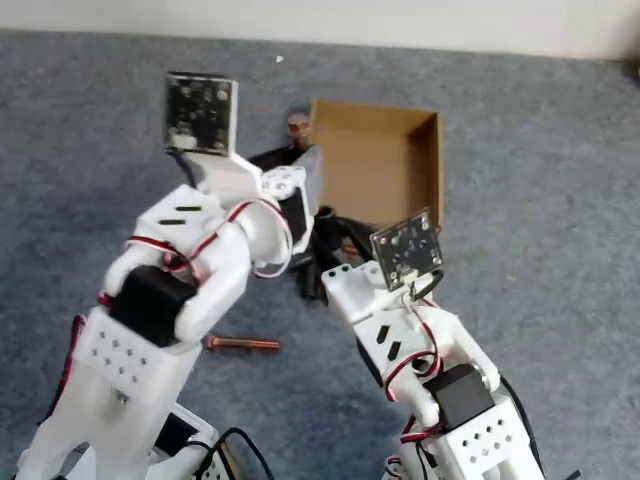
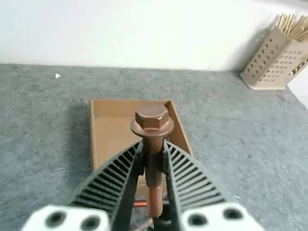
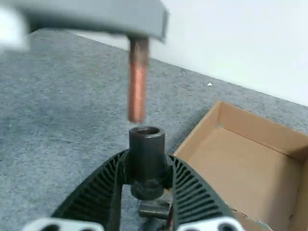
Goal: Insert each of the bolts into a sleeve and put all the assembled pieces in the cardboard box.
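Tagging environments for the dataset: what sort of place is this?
Probably an indoor lab or hobby bench: grey carpet-like table covering, plain white wall, perforated beige holder full of wooden sticks.

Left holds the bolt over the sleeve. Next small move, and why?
Probably ease the left end effector down, with a slight centring nudge, so the bolt enters the sleeve. The bolt's tip hangs just above the sleeve's open top, apparently a little off its centre and not yet inside. The right end effector grips the sleeve upright, opening up.
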Tool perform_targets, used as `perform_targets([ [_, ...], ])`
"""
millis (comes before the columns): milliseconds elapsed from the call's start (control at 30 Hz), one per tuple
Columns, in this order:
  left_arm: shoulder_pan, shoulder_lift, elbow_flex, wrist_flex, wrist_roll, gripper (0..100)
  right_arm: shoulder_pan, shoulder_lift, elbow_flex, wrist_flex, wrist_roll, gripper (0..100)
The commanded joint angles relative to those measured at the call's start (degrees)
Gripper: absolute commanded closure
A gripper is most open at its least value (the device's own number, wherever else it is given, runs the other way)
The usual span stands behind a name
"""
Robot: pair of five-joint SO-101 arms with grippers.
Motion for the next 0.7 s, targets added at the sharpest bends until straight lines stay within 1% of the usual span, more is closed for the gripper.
perform_targets([
  [0,1.2,-1.3,2.2,-5.8,0.8,100,-0.7,-1.2,-0.6,-1.8,0.6,99.3],
  [167,1.3,-1.4,2.2,-5.7,0.8,100,-0.6,-1.2,-0.5,-1.8,1.2,99.3],
  [300,2.0,-1.4,2.5,-5.6,0.7,100,-0.7,-1.2,0.3,-1.8,6.6,99.3],
  [367,3.4,-1.4,2.6,-5.6,0.5,100,-0.7,-1.2,0.7,-1.8,6.9,99.3],
  [500,3.7,-1.4,2.7,-4.8,0.5,100,-0.6,-1.2,0.7,-2.0,8.2,99.3],
  [667,3.7,-1.4,2.6,-2.8,0.5,100,-0.6,-1.2,0.5,-2.1,7.8,99.3],
])
